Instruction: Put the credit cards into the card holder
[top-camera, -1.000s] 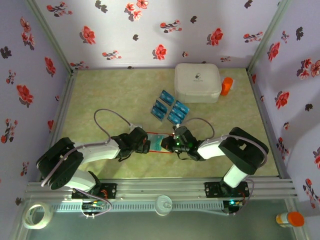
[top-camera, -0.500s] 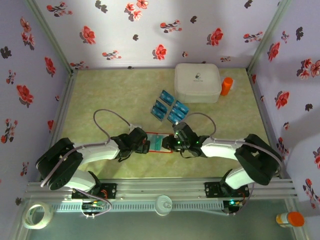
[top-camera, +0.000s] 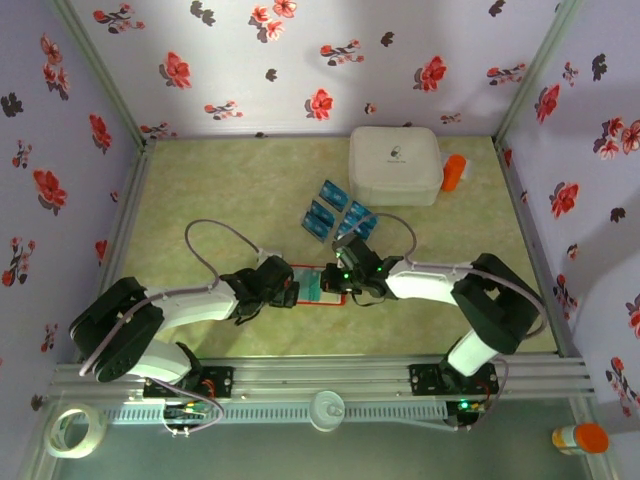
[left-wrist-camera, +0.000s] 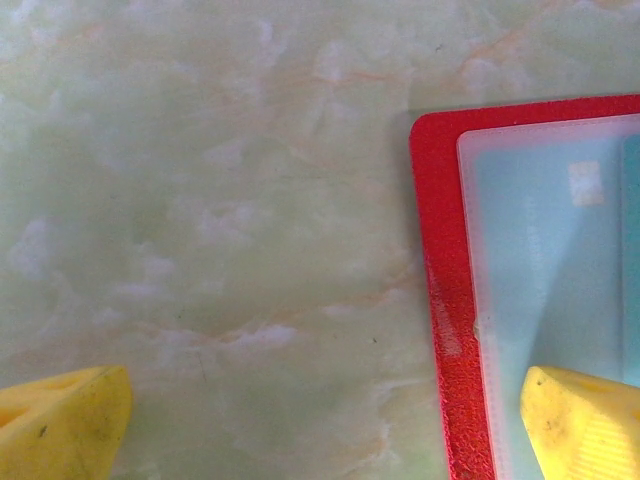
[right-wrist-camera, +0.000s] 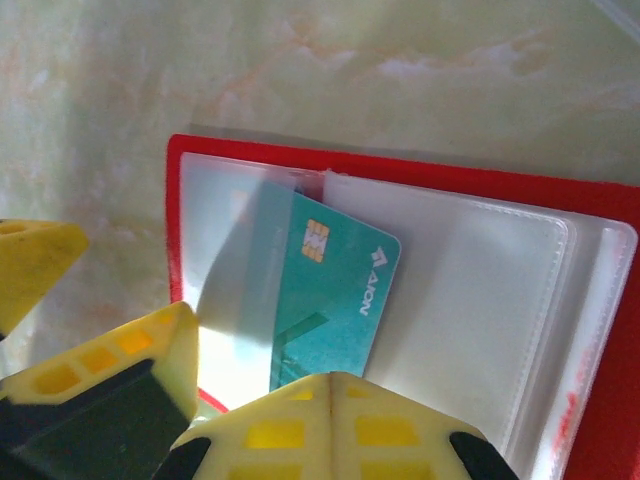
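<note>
While the card holder (right-wrist-camera: 420, 176) is lying open on the table (top-camera: 220, 200) between the two arms, a teal card (right-wrist-camera: 335, 300) is sitting only part-way into its left sleeve, tilted against the sleeve edge with a long side leading.

The right gripper (right-wrist-camera: 215, 405) is standing closed at the card's near end. That end is disappearing beneath the yellow fingertips, so whether they are pinching the card or merely pressing on it cannot be told. The left gripper (left-wrist-camera: 320, 420) is spread fully wide and holding nothing, with one finger hanging over the holder's left pane and the other over bare table.

Risks, as judged:
- The tilt is inviting a jam, since a leading corner may catch the sleeve mouth and buckle the card.
- A push along the table may be shifting the holder rather than seating the card, as contact from the left finger cannot be confirmed.

Count:
- Card holder: one.
- Cards in it: one part-inserted, and a second card (left-wrist-camera: 540, 260) apparently showing through the frosted sleeve.
- Loose cards (top-camera: 322, 212) near the white box (top-camera: 395, 165): about five, the right arm crossing the nearest.
- White box: one — with one orange object (top-camera: 454, 172) beside it.
</note>
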